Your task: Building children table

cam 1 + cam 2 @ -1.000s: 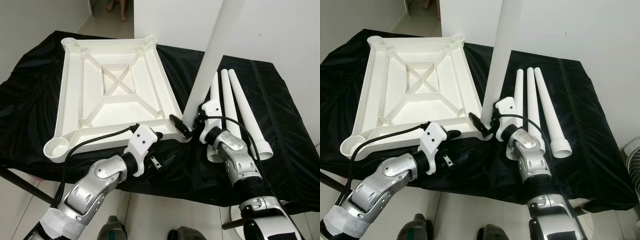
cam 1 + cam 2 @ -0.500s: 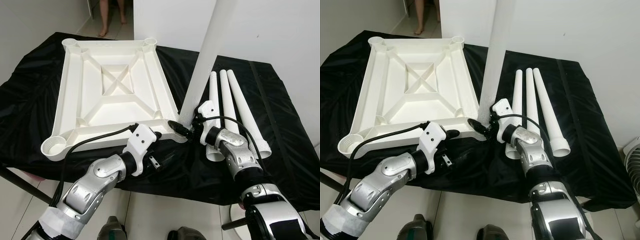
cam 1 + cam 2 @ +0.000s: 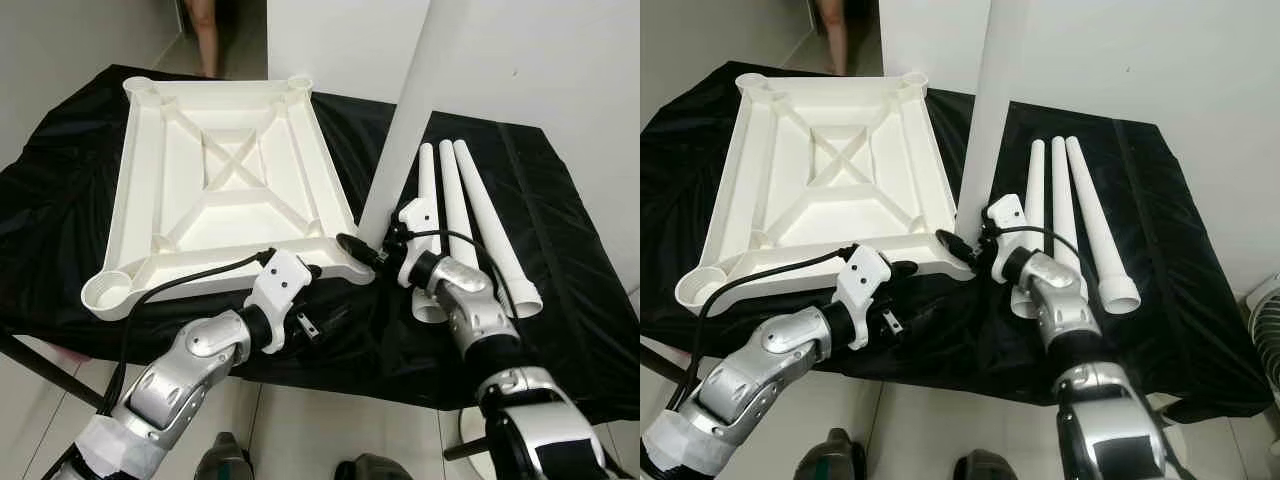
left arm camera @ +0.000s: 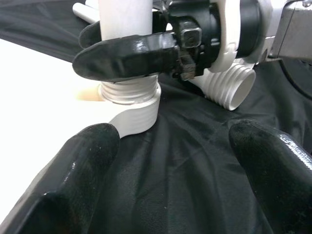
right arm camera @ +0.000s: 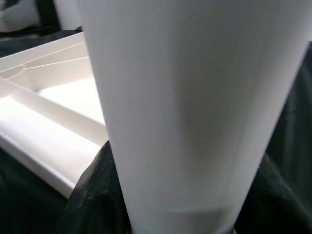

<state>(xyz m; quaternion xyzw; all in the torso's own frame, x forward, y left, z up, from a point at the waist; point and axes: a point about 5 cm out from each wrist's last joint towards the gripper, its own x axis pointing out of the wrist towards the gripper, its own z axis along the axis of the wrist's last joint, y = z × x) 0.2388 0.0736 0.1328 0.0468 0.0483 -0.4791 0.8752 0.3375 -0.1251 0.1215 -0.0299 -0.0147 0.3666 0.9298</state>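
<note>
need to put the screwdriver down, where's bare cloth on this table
Bare black cloth lies right of the three loose legs, and along the near edge. It's crowded at the tabletop corner, where the right gripper holds the upright leg.

Matt white plastic tabletop (image 3: 230, 190), black cloth (image 3: 570, 300)

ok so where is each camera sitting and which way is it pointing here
Left eye view: on the head, looking forward and down at the upturned tabletop on black cloth; both silver arms show.
Right eye view: same head, same scene; three spare legs lie on the robot's right.
Left wrist view: along the open left gripper, facing the corner socket.
Right wrist view: close against the upright leg.
Shared: both wrist views show that leg, held by the right gripper.
</note>
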